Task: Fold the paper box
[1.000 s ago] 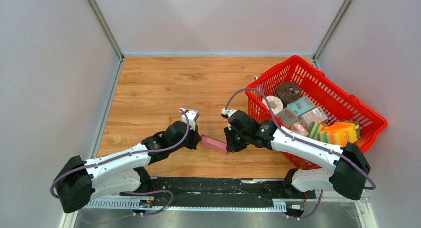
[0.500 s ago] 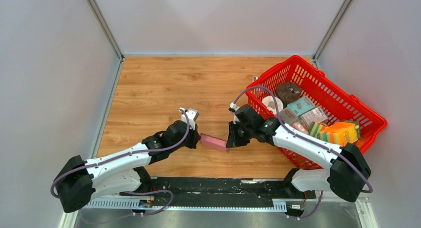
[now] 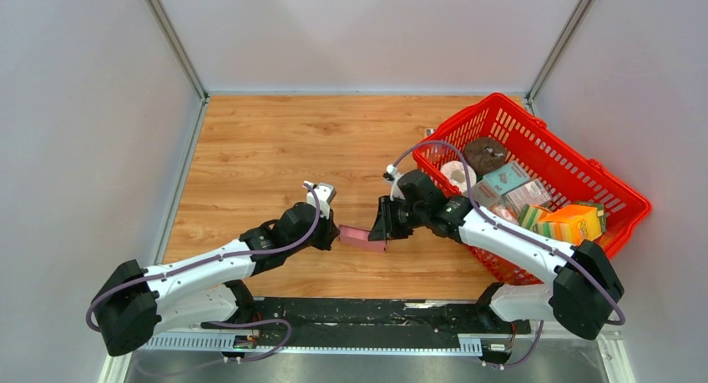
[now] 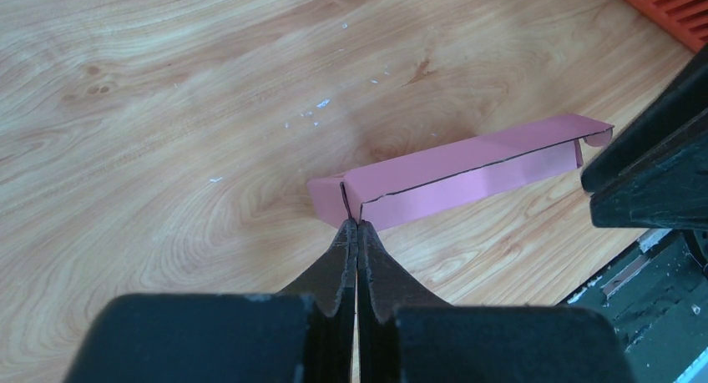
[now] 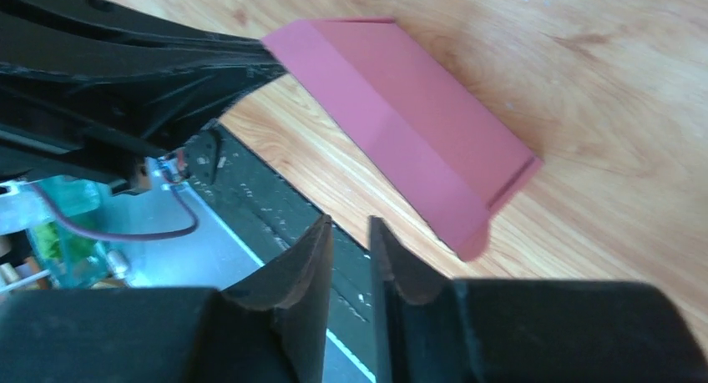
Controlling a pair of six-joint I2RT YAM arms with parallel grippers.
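Grip on the paper box (image 3: pixel 363 238) is provided by the left tool (image 4: pixel 357 229), whose jaws are pinched shut on one short end of the pink strip. The box is held low over the wooden tabletop (image 3: pixel 267 149), between the two arms and to the left of the red basket (image 3: pixel 459 118). The right tool (image 5: pixel 351 233) is seen at the other end, jaws narrowly parted and empty.

The table (image 3: pixel 267 149) is pale wood with clear grain and a smooth, faintly satin face. The paper box (image 4: pixel 467 178) is thin pink card, matt, with sharp creases. The left gripper (image 4: pixel 356 233) looks like matt black plastic. At the far right, the basket (image 3: pixel 568 162) is glossy red plastic lattice.
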